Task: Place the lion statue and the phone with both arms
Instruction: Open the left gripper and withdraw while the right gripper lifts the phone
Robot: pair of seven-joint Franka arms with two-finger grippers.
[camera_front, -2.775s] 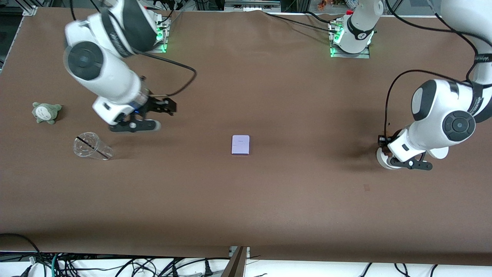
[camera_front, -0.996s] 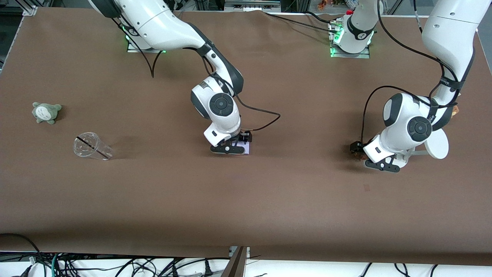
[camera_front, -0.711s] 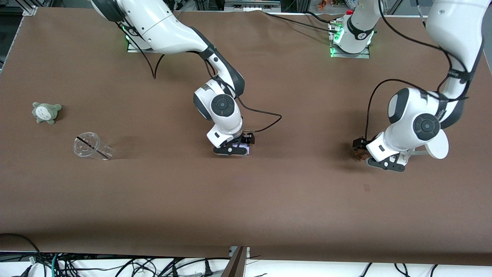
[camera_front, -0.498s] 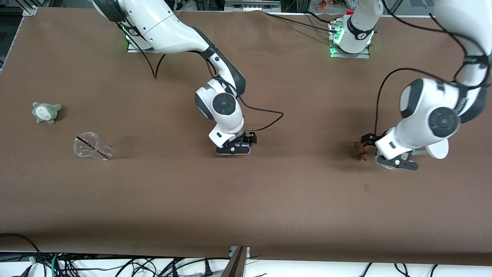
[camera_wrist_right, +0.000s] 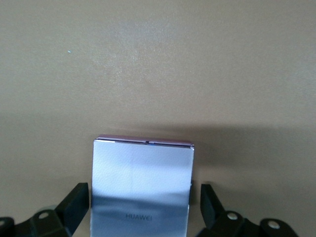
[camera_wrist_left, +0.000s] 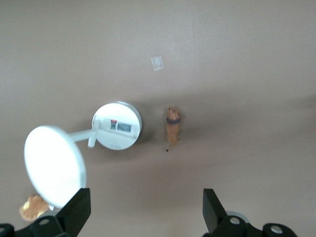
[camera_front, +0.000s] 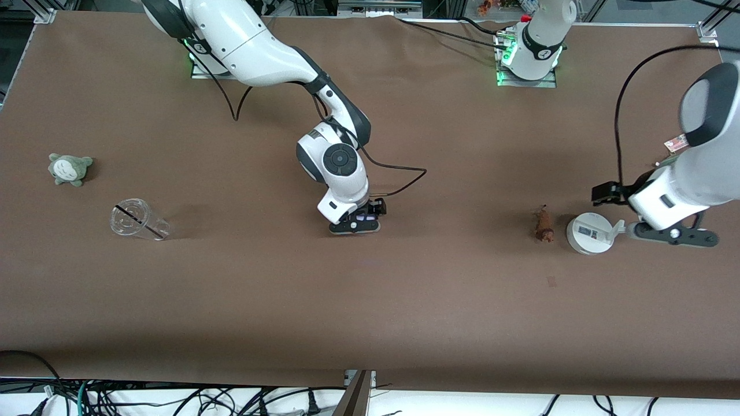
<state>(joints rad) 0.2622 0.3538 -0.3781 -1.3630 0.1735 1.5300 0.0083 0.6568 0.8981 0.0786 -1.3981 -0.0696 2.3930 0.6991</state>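
The brown table (camera_front: 370, 300) carries a grey-green plush (camera_front: 69, 169), a clear cup (camera_front: 139, 220) on its side, the lion statue (camera_front: 543, 225) and a white stand (camera_front: 588, 233).

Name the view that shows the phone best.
The right wrist view: the phone sits at the bottom of the frame between the right gripper's fingers, its lavender face and printed logo plain. The front view shows only a sliver of it under that gripper. The left wrist view does not show it.

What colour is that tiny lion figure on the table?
Orange-brown, with a dark tail tip; the lion statue shows best in the left wrist view.
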